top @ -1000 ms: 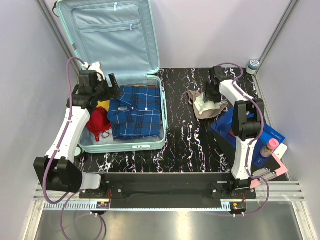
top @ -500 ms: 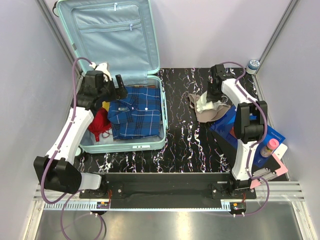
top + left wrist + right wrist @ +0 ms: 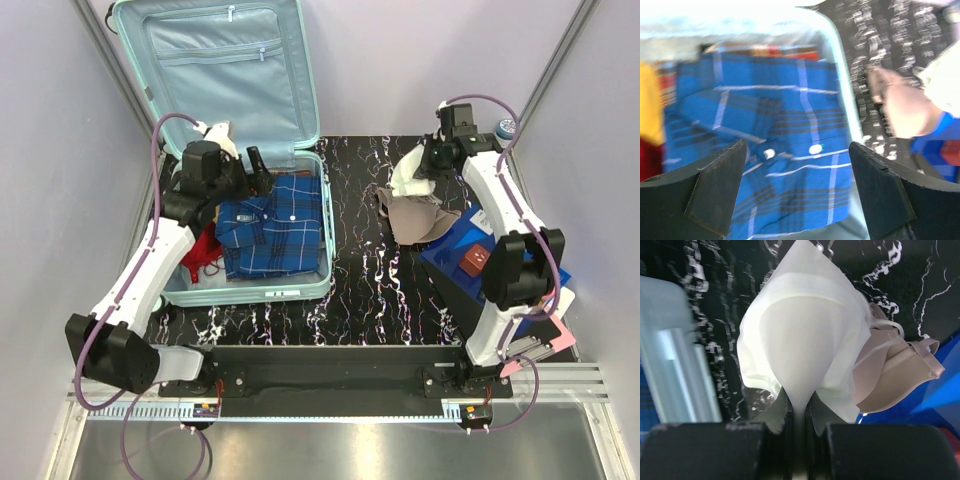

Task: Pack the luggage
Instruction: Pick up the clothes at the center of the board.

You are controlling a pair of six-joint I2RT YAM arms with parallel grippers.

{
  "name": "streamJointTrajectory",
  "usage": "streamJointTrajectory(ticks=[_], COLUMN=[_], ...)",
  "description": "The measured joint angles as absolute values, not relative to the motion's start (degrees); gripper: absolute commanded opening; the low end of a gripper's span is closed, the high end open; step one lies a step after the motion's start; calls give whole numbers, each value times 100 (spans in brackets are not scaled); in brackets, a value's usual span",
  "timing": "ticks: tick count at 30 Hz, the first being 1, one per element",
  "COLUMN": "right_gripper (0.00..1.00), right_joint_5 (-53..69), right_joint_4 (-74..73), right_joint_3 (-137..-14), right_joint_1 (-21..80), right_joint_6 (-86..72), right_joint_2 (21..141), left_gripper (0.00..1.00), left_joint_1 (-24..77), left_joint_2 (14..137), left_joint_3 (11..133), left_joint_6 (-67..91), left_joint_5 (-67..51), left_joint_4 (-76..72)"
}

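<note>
Mint-green luggage (image 3: 225, 90) sits open at the left rear of the black marbled table (image 3: 370, 285), lid propped upright against the back wall, pale teal lining facing out. Top view: a blue plaid shirt (image 3: 275, 225) fills most of the lower shell, with a red garment (image 3: 204, 254) at its left, partly under the left arm. Left gripper (image 3: 256, 168) hangs over the shell's back edge above the shirt, holding nothing. Right gripper (image 3: 426, 166) is at the rear right of the table, pinching a white cloth (image 3: 408, 178) that hangs from it. Just below that lies a beige fabric piece (image 3: 420, 216), resting partly on the table and partly on a flat blue box (image 3: 452, 258). Can't tell whether cloth and beige piece touch. Left wrist view, blurred: fingers spread wide, nothing between them, shirt directly beneath. A yellow item (image 3: 650, 100) shows at the left edge, and the suitcase's pale rim runs down the right of the shirt, with table beyond it. Right wrist view: jaws pressed together on a fold of the white cloth, which balloons out ahead of the fingertips. Beige piece shows to the right behind it, blue box at the lower right corner, and part of the pale luggage rim at the left.
</note>
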State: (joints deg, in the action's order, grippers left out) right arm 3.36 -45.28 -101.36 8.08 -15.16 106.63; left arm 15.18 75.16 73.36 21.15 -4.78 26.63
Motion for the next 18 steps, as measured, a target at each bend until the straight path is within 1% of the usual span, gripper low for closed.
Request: streamJointTrajectory(ticks=[3, 9, 14, 18], right_gripper=[0, 0, 0, 0], right_joint_5=[569, 1378, 2045, 2335], right_joint_4=[-4515, -4261, -3868, -3618], right_joint_3=[-10167, -10007, -9614, -9391], right_joint_1=[808, 832, 1116, 1494], right_joint_6=[-1621, -2047, -2502, -2738], right_joint_2=[10368, 9931, 9566, 9459], left_gripper=[91, 93, 93, 93], left_joint_1=[1671, 1964, 2370, 2648], left_joint_2=[7417, 7317, 7708, 8128], left_joint_3=[7142, 6316, 6222, 6224], left_joint_6=[2366, 3369, 4200, 4707], left_joint_5=[-690, -1496, -2099, -2462], left_joint_4=[2222, 711, -508, -1306])
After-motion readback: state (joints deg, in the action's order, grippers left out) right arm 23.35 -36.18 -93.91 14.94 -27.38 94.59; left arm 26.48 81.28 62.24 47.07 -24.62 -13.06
